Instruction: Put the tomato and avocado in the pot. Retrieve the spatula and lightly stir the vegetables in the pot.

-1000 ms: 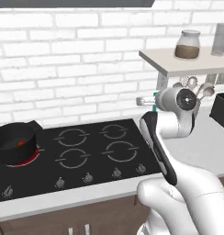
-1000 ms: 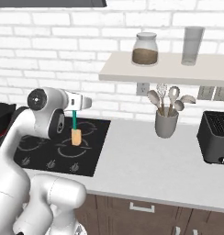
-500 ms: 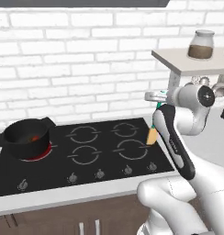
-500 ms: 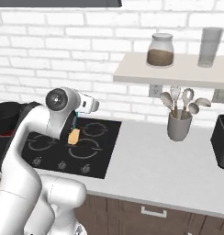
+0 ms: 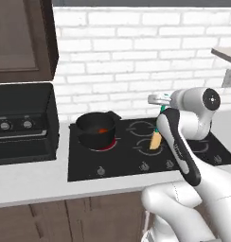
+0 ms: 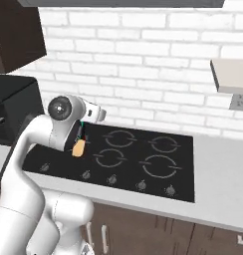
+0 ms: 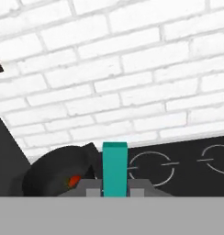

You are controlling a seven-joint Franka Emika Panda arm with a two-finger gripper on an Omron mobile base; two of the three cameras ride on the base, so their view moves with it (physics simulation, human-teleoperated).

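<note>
Base driven left since earlier, pot [image 5: 95, 129] nearer, gripper [image 5: 161, 103] clamping spatula [image 5: 156, 137]

The white arm rises from the base, bends at its dark elbow and reaches over the stove [image 5: 136, 151], wrist turned level. The gripper [image 5: 161, 109] hangs above the burners, right of the pot [image 5: 95, 128], its jaws closed tight on the spatula [image 5: 156, 137], which hangs downward.

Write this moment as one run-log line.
end effector: shut on spatula | spatula: above cooktop | pot: tomato inside | stirring: not begun
</note>
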